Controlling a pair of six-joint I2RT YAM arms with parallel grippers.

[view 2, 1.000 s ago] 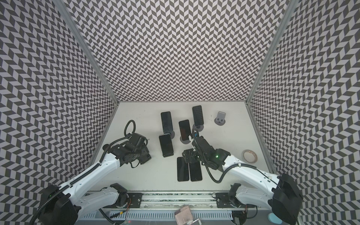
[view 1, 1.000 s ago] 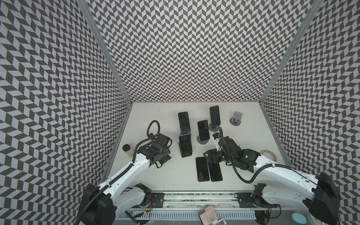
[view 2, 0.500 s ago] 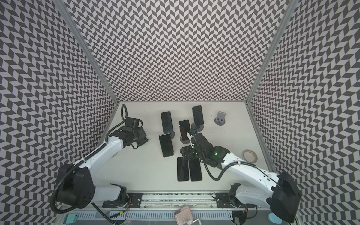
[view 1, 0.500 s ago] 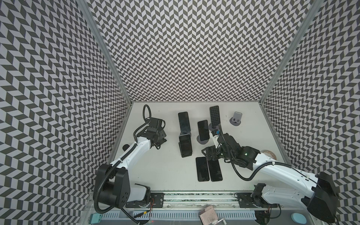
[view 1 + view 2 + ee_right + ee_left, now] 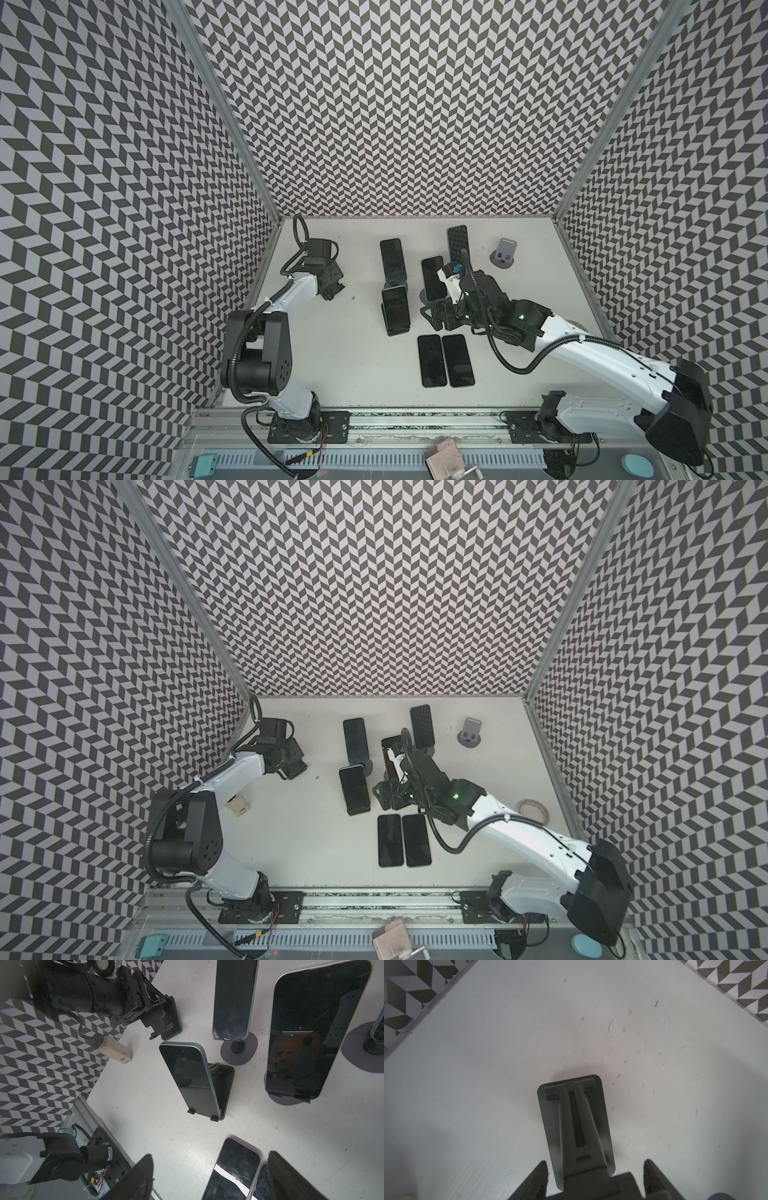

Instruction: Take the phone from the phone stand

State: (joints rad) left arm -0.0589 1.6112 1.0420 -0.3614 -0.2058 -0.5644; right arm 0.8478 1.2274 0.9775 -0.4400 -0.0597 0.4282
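Phone on stand; block label illegible

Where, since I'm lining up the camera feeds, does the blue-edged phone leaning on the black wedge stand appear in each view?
In a top view: the blue-edged phone leans mid-table.
In a top view: mid-table here too.
Left wrist: not in it.
Right wrist: mid-picture, on its black wedge stand.
Shared landmark: the two dark phones lying flat side by side, close to it.
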